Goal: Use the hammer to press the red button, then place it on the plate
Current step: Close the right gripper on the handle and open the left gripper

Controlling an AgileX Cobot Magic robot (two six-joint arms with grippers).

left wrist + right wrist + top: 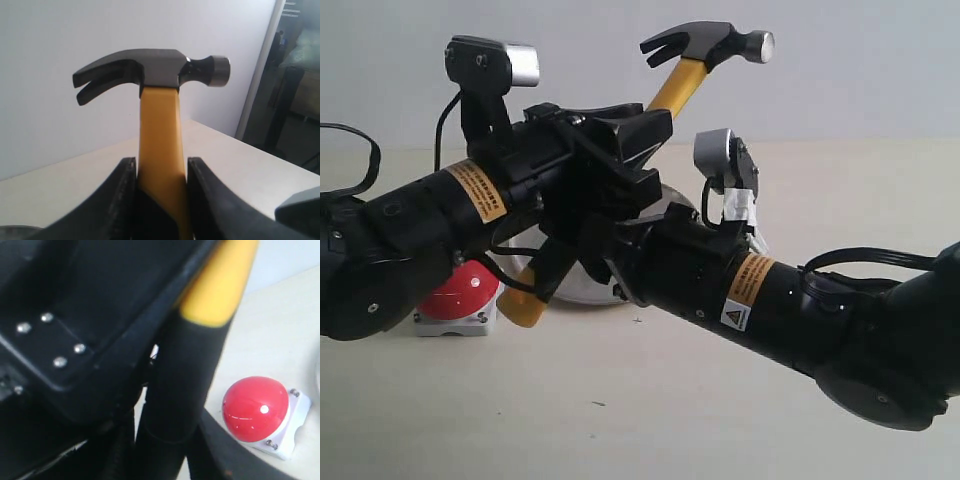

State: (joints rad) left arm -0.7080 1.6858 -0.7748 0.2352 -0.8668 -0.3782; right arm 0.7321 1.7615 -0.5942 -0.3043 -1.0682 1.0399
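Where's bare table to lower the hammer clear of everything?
Free: the front table strip nearest the camera, and right rear beyond the plate. Crowded: centre, where left gripper and right gripper meet around the hammer, red button and plate just behind.

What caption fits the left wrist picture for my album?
Left tool clamps the hammer by its yellow neck, head up before a pale wall.

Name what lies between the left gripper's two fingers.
The hammer, its yellow neck clamped by both fingers; the left wrist view shows it.
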